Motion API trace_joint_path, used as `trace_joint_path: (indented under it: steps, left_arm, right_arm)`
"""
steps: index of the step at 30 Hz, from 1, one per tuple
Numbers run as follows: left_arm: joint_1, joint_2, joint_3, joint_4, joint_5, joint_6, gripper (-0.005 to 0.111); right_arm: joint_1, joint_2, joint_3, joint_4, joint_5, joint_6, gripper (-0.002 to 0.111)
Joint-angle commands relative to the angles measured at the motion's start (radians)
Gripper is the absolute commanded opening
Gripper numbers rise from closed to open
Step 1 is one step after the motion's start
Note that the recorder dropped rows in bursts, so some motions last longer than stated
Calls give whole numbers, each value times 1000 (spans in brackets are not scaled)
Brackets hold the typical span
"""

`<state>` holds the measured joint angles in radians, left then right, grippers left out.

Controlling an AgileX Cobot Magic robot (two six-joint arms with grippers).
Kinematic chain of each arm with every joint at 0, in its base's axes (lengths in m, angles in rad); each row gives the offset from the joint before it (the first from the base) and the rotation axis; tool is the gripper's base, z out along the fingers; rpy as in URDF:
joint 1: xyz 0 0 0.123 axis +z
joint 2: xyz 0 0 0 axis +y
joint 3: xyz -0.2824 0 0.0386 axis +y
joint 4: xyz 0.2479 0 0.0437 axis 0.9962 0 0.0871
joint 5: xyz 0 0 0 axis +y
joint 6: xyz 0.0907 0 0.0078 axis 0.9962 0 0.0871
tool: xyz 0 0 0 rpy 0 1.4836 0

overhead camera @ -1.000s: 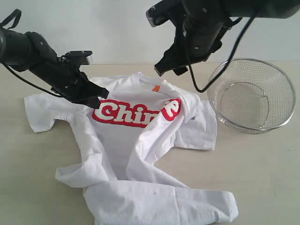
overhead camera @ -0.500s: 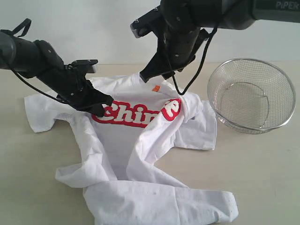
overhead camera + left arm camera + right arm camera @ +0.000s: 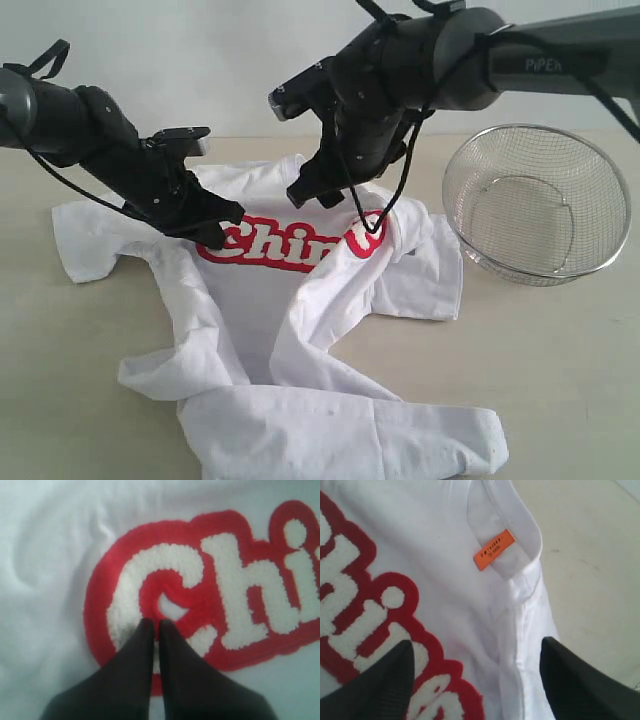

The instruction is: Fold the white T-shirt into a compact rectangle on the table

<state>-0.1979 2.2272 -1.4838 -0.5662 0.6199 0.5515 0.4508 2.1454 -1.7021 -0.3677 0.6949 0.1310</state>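
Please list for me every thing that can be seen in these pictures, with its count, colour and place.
white T-shirt: one, white, lying crumpled on the table.
lettering: one, red and white, on the shirt's chest.
neck tag: one, orange, inside the collar.
wire basket: one, silver, on the table beside the shirt.
table: one, pale beige, under everything.
wall: one, grey-white, behind.
left gripper: one, black, jaws shut at the letter C.
right gripper: one, black, jaws open near the collar.
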Motion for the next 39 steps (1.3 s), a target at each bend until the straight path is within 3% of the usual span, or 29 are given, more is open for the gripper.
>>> trace_joint_path:
  steps: [1, 14, 19, 24, 30, 35, 39]
  left_arm:
    - [-13, 8, 2, -1, 45, -13, 4]
    - [-13, 22, 2, 2, 54, -30, 4]
    - [-13, 26, 2, 4, 54, -37, 4]
    - [-13, 26, 2, 6, 54, -40, 4]
    - [-13, 26, 2, 6, 54, -44, 4]
    - [-13, 26, 2, 9, 16, -57, 4]
    - [-13, 26, 2, 51, 2, -110, 4]
  right_arm:
    - [-7, 19, -8, -42, -37, 11, 63]
    - [-104, 109, -65, -32, -33, 23, 60]
    - [-104, 143, -115, -32, -28, -13, 37]
    - [-104, 180, -171, -32, 8, -51, -1]
    - [-164, 229, -335, -67, -1, -95, 0]
    - [-261, 318, -530, 7, -1, -95, 0]
    - [-322, 348, -590, 163, -86, -131, 0]
